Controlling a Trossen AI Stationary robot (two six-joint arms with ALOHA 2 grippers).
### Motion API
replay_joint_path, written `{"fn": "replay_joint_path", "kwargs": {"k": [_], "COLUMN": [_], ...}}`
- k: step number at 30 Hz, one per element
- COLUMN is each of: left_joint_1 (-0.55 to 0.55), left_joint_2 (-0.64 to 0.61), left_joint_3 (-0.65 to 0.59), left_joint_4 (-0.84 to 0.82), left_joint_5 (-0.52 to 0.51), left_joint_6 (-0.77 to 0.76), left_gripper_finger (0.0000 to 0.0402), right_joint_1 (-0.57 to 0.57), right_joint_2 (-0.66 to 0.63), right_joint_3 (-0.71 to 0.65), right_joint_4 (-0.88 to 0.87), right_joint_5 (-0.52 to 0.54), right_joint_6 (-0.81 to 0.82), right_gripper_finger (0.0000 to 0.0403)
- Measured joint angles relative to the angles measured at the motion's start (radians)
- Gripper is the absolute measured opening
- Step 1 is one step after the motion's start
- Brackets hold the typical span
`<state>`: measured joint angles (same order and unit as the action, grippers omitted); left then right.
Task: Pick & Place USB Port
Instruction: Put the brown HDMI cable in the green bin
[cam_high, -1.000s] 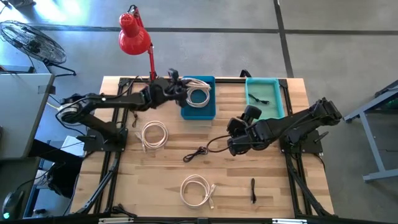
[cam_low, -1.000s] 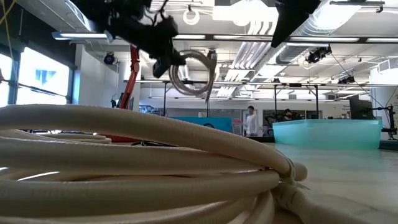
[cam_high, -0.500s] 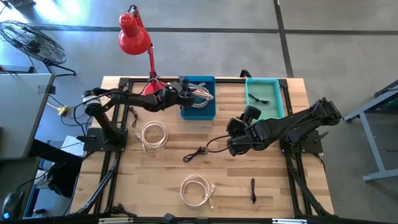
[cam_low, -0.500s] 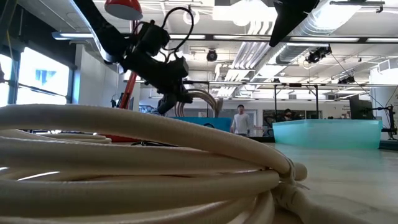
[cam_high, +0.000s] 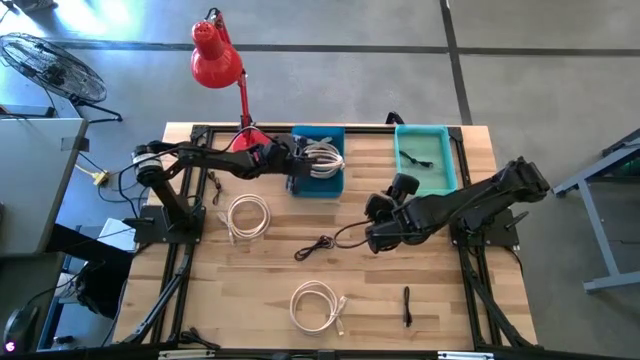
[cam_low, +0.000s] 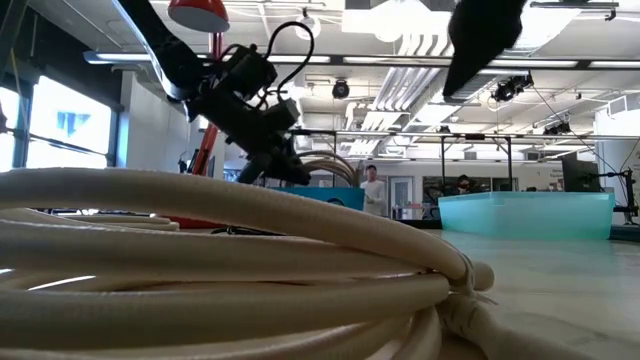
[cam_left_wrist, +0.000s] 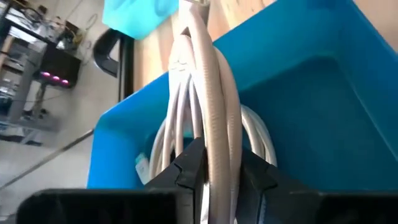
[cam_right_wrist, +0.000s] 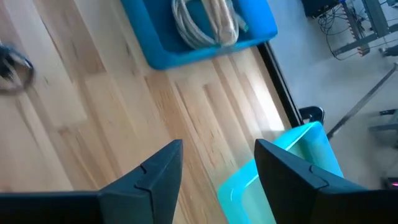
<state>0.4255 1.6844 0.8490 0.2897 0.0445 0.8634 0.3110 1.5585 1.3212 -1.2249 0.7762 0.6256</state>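
My left gripper (cam_high: 298, 160) reaches over the blue bin (cam_high: 330, 182) at the table's far side, starting to open around a coiled off-white cable (cam_high: 320, 158). The low view shows that gripper (cam_low: 285, 165) slanting down with the coil (cam_low: 335, 168) at the bin's rim. In the left wrist view the coil (cam_left_wrist: 208, 74) stands inside the bin (cam_left_wrist: 311, 106). My right gripper (cam_high: 378, 215) hovers open above the table's middle right, near a black cable (cam_high: 318, 245) lying flat on the wood. Its fingers (cam_right_wrist: 149, 177) touch nothing. My left gripper has the coil's bundled strands (cam_left_wrist: 217, 140) between its two fingers (cam_left_wrist: 189, 168), which lie across the bundle. It comes in slanting down from the table's left. The coil stands on edge inside the blue bin; whether its lower end rests on the bin's floor is hidden.
A teal bin (cam_high: 425, 160) holding a small dark item stands right of the blue one. Two more off-white coils lie on the table (cam_high: 248, 215) (cam_high: 316, 305), the nearer filling the low view (cam_low: 200, 260). A small black piece (cam_high: 407, 305) lies near the front. A red lamp (cam_high: 215, 55) stands at the far left.
My left gripper has moved almost straight down, carrying the coil from above the blue bin's left edge down into the bin. The coil has sunk to the bin's rim in the low view. It has begun to open around the coil.
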Motion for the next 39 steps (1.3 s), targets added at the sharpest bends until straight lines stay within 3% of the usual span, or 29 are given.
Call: {"fn": "replay_joint_path", "kwargs": {"k": [8, 16, 22, 26, 39], "left_joint_1": [0.000, -0.008, -0.036, -0.047, -0.060], "left_joint_2": [-0.046, -0.159, -0.169, -0.169, -0.170], "left_joint_3": [-0.004, -0.004, -0.004, -0.004, -0.004], "left_joint_4": [-0.029, -0.032, -0.079, -0.082, -0.056], "left_joint_5": [0.003, 0.083, 0.055, 0.025, -0.027], "left_joint_6": [-0.008, -0.008, -0.019, -0.041, -0.085], "left_gripper_finger": [0.0058, 0.0058, 0.0063, 0.0090, 0.0231], "right_joint_1": [-0.011, -0.010, -0.010, -0.010, -0.009], "right_joint_2": [0.000, 0.000, 0.000, 0.000, 0.000], "right_joint_3": [-0.109, -0.114, -0.114, -0.114, -0.113], "right_joint_4": [0.064, 0.071, 0.074, 0.089, 0.130], "right_joint_5": [0.002, -0.001, -0.005, -0.022, -0.079], "right_joint_6": [-0.023, -0.030, -0.031, -0.031, -0.031], "right_gripper_finger": [0.0192, 0.0192, 0.0192, 0.0192, 0.0192]}}
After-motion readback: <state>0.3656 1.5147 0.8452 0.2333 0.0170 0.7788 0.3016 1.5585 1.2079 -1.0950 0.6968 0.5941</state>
